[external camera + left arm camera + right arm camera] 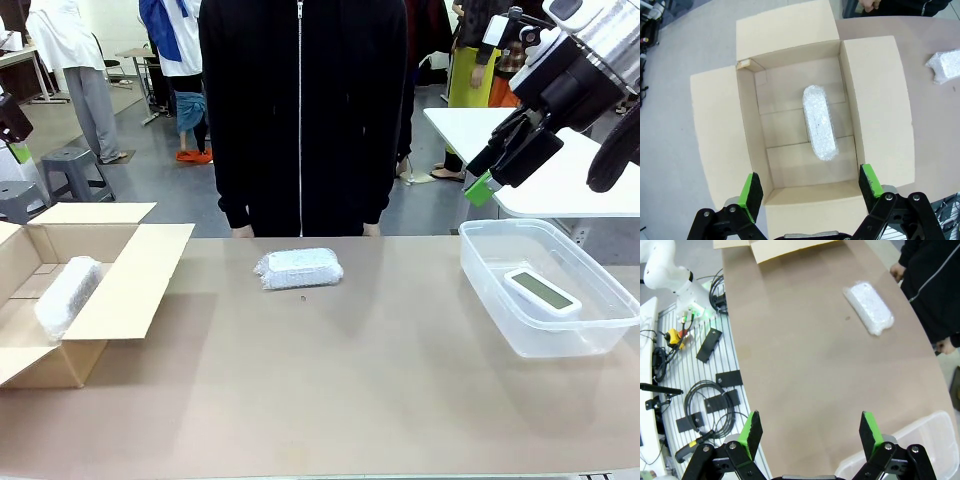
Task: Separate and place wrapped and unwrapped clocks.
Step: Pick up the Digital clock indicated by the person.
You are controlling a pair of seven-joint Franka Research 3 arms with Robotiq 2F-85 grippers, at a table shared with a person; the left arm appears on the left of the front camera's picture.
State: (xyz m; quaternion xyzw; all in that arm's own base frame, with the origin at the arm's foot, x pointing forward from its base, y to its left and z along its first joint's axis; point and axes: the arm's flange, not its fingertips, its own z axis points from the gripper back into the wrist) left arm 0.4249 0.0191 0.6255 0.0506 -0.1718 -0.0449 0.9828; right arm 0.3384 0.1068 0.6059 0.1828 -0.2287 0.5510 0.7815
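Sorting stage, three views. The left gripper (810, 187) hangs with its jaws spread wide and empty above an open cardboard box (140, 270) at the table's (350, 390) left end. One bubble-wrapped bundle (819, 122) lies lengthwise on the box floor. A second wrapped bundle (299, 268) lies on the bare tabletop near the far edge, just in front of a person in a black zipped top (300, 110), well apart from both containers. At the right end stands a clear plastic tub (495, 290); the unwrapped white clock (541, 291) lies flat inside it, screen up. The right gripper (810, 426) is raised above the tub's near side, fingers wide apart and holding nothing.
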